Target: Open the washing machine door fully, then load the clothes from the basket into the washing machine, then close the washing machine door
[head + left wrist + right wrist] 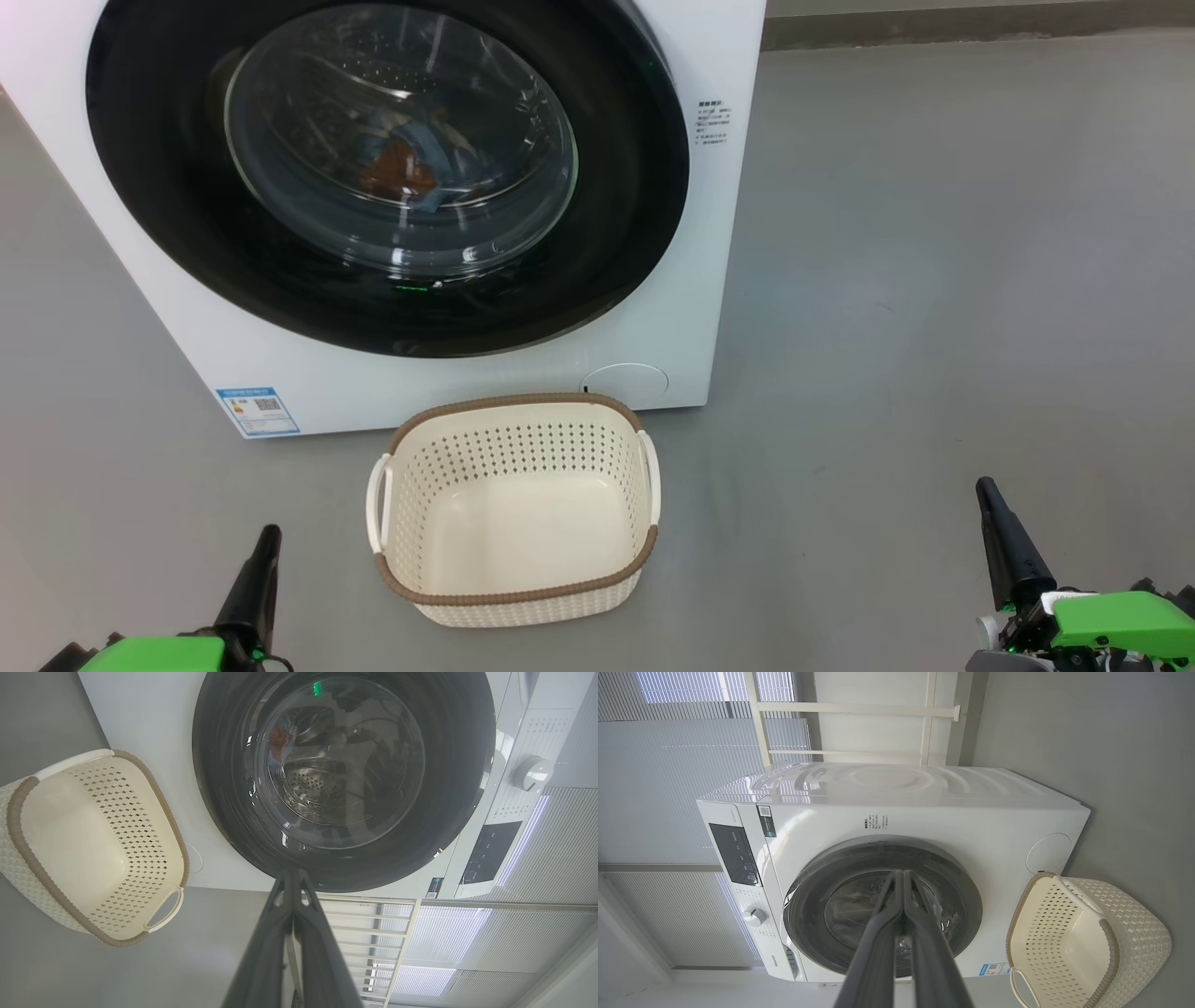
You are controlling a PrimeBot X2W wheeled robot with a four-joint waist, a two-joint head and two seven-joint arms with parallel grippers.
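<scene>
Both claws, the left gripper (269, 539) and the right gripper (988, 493), rest pinched together and empty, while the soft, light clothes (406, 168) lie behind the closed washing machine door (159, 187), a stiff, glossy, probably heavy ring best taken at its rim.

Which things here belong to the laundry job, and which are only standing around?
Job: washer, door, clothes behind its glass, basket.
Not the job: label, dial, blinds.
</scene>
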